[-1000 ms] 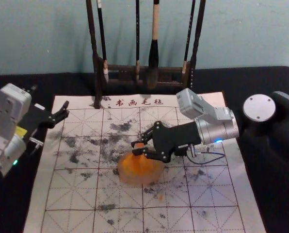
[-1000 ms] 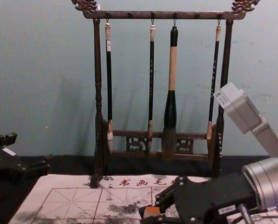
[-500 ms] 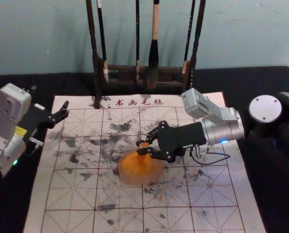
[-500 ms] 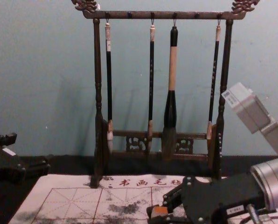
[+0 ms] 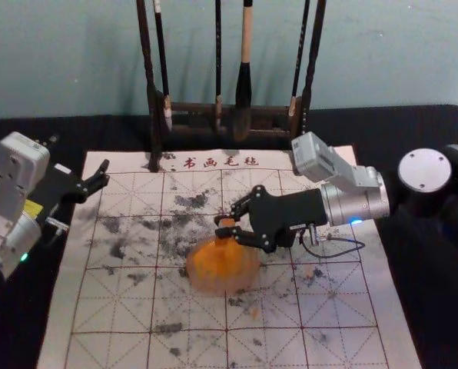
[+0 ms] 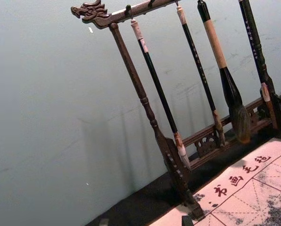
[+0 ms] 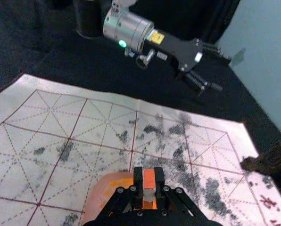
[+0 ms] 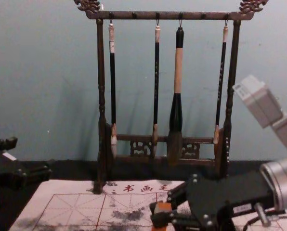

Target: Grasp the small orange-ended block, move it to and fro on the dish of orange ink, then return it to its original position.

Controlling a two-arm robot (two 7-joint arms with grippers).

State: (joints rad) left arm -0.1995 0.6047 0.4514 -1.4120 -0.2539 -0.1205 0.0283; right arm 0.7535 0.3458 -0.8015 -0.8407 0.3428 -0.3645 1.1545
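Head view: I am gripping the orange-ended block (image 5: 226, 227) in my right gripper (image 5: 222, 226) at the dish's (image 5: 223, 270) 12 o'clock side; contact with ink, cannot tell. Left gripper (image 5: 104, 173) is idling, spread, at 10 o'clock from the dish.
Left wrist view: brushes (image 6: 158, 85) are hanging from the rack (image 6: 136, 82).
Right wrist view: fingers (image 7: 137, 181) are pinching the block.
Chest view: block is held in my right gripper near 6 o'clock.

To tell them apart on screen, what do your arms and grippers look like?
The left gripper and right gripper are black, with jointed fingers, on silver cylindrical wrists with grey boxes. Left has a yellow label and green light; right, a blue light and dark cable.
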